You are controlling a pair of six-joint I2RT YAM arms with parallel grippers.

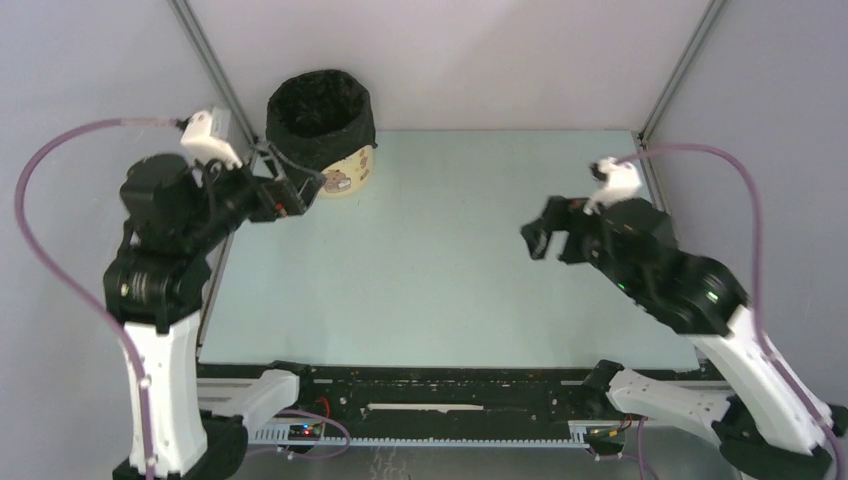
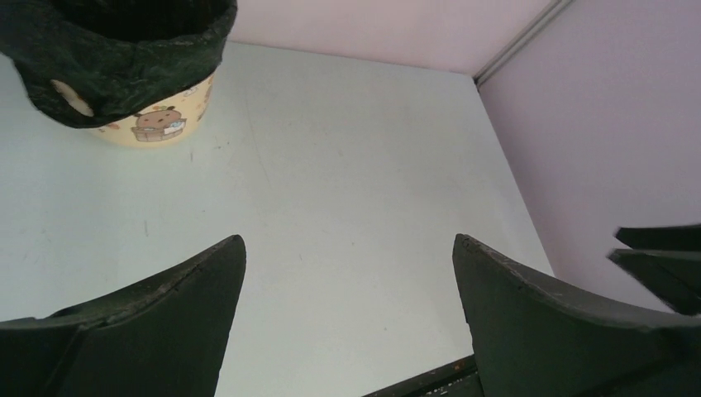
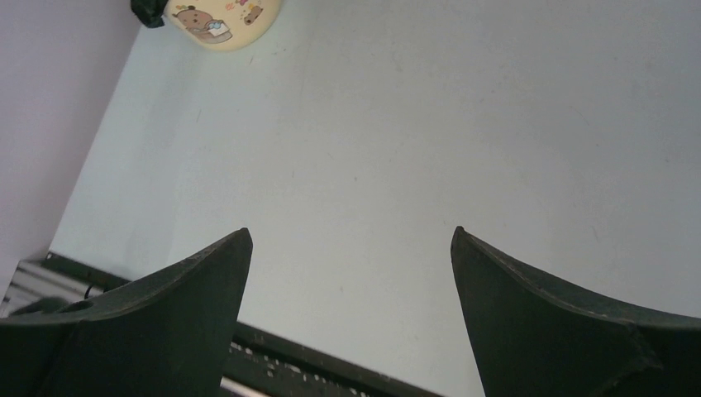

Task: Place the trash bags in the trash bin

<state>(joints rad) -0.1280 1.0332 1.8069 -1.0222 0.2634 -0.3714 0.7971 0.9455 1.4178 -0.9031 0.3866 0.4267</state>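
Observation:
The pale yellow trash bin point(image 1: 347, 177) with brown capybara prints stands at the table's far left corner. A black crinkled trash bag point(image 1: 320, 115) lines it, folded down over the rim and covering most of the outside wall. In the left wrist view the bin point(image 2: 157, 124) and the bag point(image 2: 124, 58) sit at the upper left; the right wrist view shows only the bin's base point(image 3: 223, 21). My left gripper point(image 1: 295, 195) is open and empty, just left of the bin. My right gripper point(image 1: 540, 240) is open and empty above the table's right half.
The pale green table point(image 1: 430, 260) is bordered by grey walls and metal corner posts point(image 1: 215, 75). A black rail point(image 1: 440, 385) runs along the near edge between the arm bases. The right gripper's fingers point(image 2: 661, 256) show at the right edge of the left wrist view.

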